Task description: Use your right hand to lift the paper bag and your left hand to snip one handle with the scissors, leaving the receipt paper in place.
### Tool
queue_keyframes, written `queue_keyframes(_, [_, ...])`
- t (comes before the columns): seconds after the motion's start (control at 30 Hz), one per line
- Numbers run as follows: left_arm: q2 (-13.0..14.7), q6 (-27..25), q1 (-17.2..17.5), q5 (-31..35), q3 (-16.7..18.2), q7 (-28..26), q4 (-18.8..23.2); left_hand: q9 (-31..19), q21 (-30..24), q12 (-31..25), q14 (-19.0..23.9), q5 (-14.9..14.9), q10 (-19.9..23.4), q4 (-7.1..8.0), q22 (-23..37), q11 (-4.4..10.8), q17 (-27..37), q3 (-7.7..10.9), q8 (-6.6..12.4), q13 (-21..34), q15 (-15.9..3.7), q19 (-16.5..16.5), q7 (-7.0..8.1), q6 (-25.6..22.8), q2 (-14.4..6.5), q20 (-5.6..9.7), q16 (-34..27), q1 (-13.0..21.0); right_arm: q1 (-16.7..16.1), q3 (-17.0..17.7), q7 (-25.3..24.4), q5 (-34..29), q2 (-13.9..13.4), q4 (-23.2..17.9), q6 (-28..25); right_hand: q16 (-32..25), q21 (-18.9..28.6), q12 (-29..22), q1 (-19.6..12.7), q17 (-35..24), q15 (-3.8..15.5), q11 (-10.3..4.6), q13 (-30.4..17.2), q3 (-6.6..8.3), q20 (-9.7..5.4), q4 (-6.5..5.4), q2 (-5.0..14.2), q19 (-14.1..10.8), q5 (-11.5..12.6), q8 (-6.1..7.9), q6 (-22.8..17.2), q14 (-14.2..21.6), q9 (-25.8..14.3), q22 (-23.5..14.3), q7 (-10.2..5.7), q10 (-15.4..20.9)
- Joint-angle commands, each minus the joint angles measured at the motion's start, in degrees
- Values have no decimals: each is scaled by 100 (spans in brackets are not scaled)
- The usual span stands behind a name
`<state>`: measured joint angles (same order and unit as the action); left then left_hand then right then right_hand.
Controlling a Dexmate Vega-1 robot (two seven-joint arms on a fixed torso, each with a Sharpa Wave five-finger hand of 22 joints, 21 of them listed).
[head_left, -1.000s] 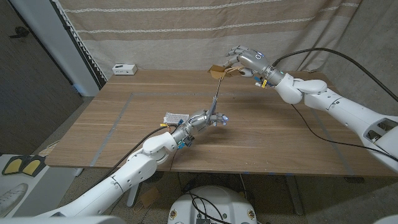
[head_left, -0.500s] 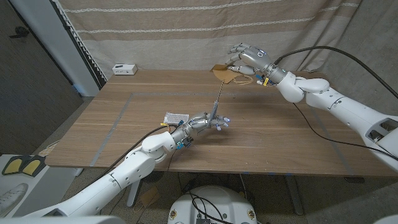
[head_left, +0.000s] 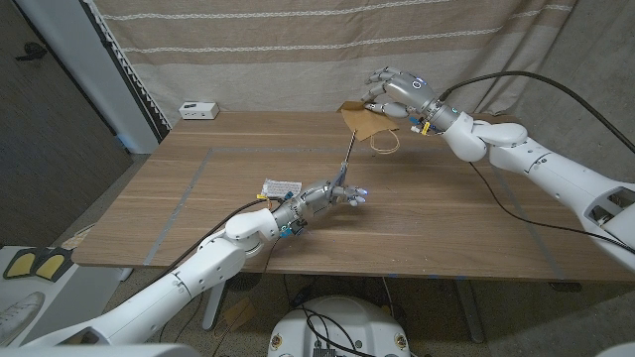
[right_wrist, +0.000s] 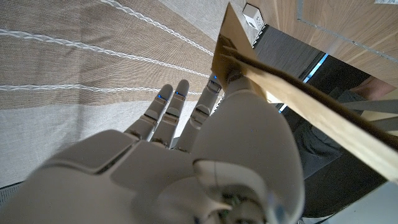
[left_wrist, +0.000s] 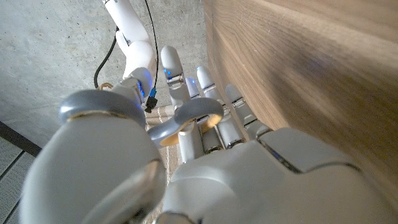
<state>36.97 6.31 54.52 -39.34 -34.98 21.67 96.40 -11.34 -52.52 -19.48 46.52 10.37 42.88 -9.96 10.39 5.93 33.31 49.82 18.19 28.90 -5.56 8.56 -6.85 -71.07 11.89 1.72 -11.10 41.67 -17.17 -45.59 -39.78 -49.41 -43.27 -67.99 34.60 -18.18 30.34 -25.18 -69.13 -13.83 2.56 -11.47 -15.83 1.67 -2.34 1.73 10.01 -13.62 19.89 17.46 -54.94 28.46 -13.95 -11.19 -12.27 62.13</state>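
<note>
Paper bag (head_left: 363, 121) sits at the far right-centre of the worktop (head_left: 437, 213), held up off the wood by the right hand (head_left: 394, 91), whose fingers close on its top edge. Bag is flattened and tilted; in the right wrist view its edge (right_wrist: 292, 93) runs as a long straight band past the thumb. One looped handle (head_left: 385, 142) hangs from the near side, drooping above the worktop.

Scissors (head_left: 345, 159) are gripped by the left hand (head_left: 335, 194) near the worktop's middle. Long axis runs near-to-far, blades pointing up and away toward the bag, tip at the bag's near edge. Left wrist view shows a grey finger ring (left_wrist: 186, 121) of the scissors with the fingers (left_wrist: 177, 81) threaded through it. Cannot tell if the blades are parted.

Receipt paper (head_left: 280, 186) lies flat just left of the left hand, close to the wrist. Small white box (head_left: 198, 109) at the far left corner.
</note>
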Motion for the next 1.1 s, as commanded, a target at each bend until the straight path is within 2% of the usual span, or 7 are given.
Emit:
queue_keyframes(0.03, [140,-227,-158,128,-85,146,40,-31,57,2,-48,29,644,-18,5,626,-32,-94,-36,35,-666,-3,1501,2424,15,-79,-23,-148,-21,31,48,-16,-88,-133,15,-12,30,-29,-8,-14,1089,1,4,19,-676,23,37,-24,39,26,-26,45,-28,-15,3,30])
queue_keyframes(0.2, [206,-314,-279,252,-159,259,62,-53,125,22,-101,30,586,-47,5,623,-91,-241,-114,51,-655,-14,1456,2530,36,-132,-27,-348,-27,53,131,-39,-124,-174,-9,-10,33,-36,-6,-14,1089,2,-1,18,-675,23,38,-24,39,25,-24,49,-30,-15,3,36])
queue_keyframes(0.4, [241,-363,-335,353,-200,275,97,-105,250,95,-237,36,404,-58,5,621,-184,-577,-204,81,-630,-39,1435,2673,55,-201,-32,-709,-51,89,243,-31,-163,-197,-83,-7,37,-43,-6,-13,1089,2,-8,18,-680,23,40,-22,38,24,-29,51,-28,-14,2,39])
queue_keyframes(0.57, [266,-319,-323,422,-194,238,123,-123,306,131,-301,46,321,-62,5,623,-220,-768,-238,94,-627,-32,1422,2731,56,-237,-40,-877,-98,110,282,2,-177,-173,-154,-5,39,-34,-3,-12,1089,4,0,17,-686,22,40,-20,38,22,-30,52,-27,-14,3,28])
queue_keyframes(0.83, [343,-287,-291,516,-185,200,192,-158,446,178,-381,81,215,-70,7,622,-281,-1279,-299,131,-633,-25,1409,2851,56,-283,-86,-1265,-123,162,381,64,-187,-213,-277,-2,45,-38,-5,-12,1089,0,-4,17,-692,25,41,-19,37,21,-29,59,-29,-14,3,28])
queue_keyframes(1.1, [407,-213,-191,479,-129,191,210,-171,511,224,-437,104,115,-74,7,623,-305,-1473,-338,144,-642,-29,1370,2947,46,-308,-93,-1353,-199,201,428,62,-209,-350,-446,0,56,-41,-6,-12,1089,1,-6,18,-689,26,42,-32,36,22,-36,64,-30,-14,2,31])
